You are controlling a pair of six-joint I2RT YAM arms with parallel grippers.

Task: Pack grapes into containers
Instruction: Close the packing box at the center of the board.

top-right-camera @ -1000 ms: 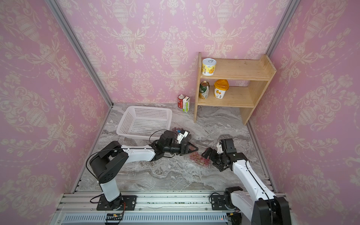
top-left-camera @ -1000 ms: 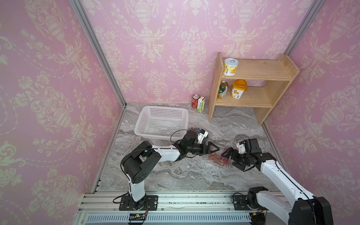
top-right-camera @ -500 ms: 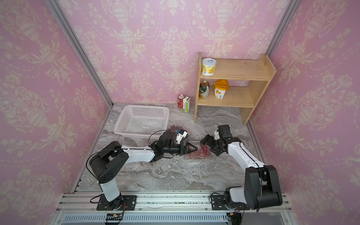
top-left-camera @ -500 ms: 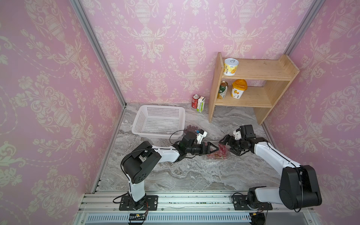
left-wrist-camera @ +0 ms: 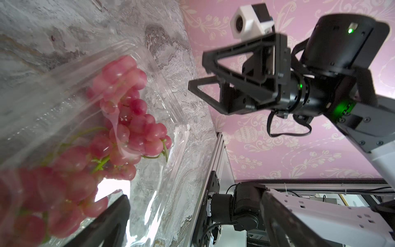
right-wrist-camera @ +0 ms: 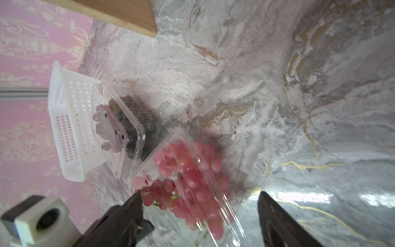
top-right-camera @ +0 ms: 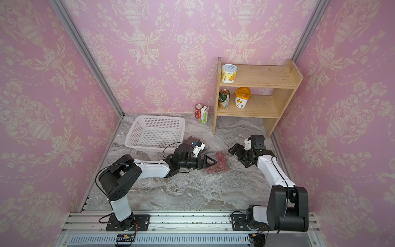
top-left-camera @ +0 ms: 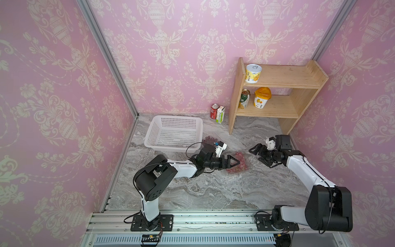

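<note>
Mid-table: pink grapes (top-left-camera: 240, 159) sit in a clear container (left-wrist-camera: 171, 102) on the table (top-left-camera: 213, 192), at 4 o'clock of the basket (top-left-camera: 152, 130). At the container's 9 o'clock end the left gripper (top-left-camera: 236, 161) lies low, rolled on its side, jaws wide open with nothing clamped between them. One finger (left-wrist-camera: 106, 222) shows right beside the grapes in the left wrist view; can't tell if it touches the plastic. At the container's 3 o'clock the right gripper (top-left-camera: 254, 154) points at it but is clear of it, jaws well apart and empty. Lid up or down: can't tell, too much glare. A second container (right-wrist-camera: 136, 130) with dark grapes (right-wrist-camera: 128, 126) lies just beside the basket's 4 o'clock corner, at 11 o'clock of the pink one. In both top views it is partly hidden by the left wrist camera (top-left-camera: 221, 147). The shelf (top-left-camera: 277, 111) stands at the table's 1 o'clock.
</note>
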